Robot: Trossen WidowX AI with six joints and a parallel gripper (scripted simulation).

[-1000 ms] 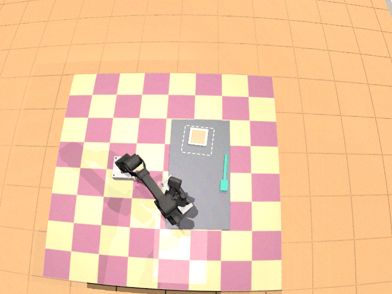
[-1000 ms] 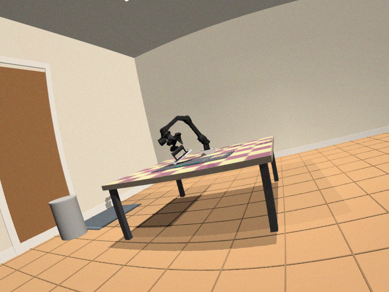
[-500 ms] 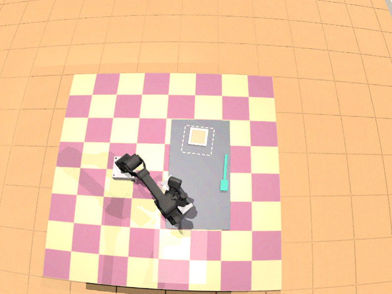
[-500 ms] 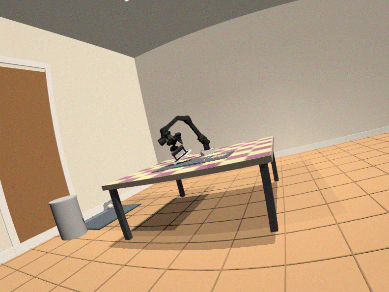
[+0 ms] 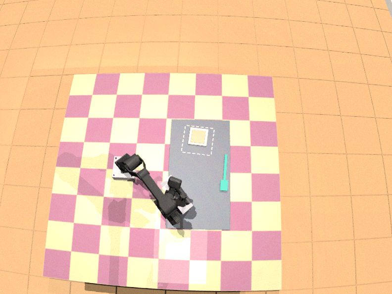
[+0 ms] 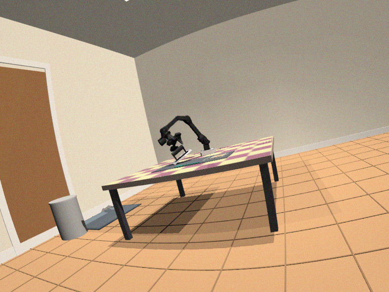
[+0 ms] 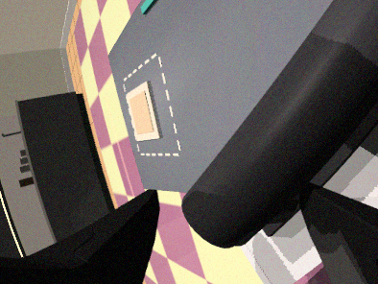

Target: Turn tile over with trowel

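Note:
The square tile (image 5: 198, 136) (image 7: 142, 111) lies flat inside the dashed outline (image 5: 196, 153) (image 7: 169, 100) at the far end of the grey mat (image 5: 202, 196) (image 7: 243, 49). A tan face with a white rim is up. The teal trowel (image 5: 225, 171) lies on the mat near its right edge, blade toward the front, clear of the tile. My gripper (image 5: 180, 201) (image 6: 180, 154) is open and empty. It hangs tilted above the mat's near left corner, well away from the trowel and the tile.
The mat lies on a pink and yellow checkered table (image 5: 94, 126) (image 6: 219, 164). The arm's base (image 5: 122, 169) stands left of the mat. A grey bin (image 6: 67, 217) stands on the floor by the door.

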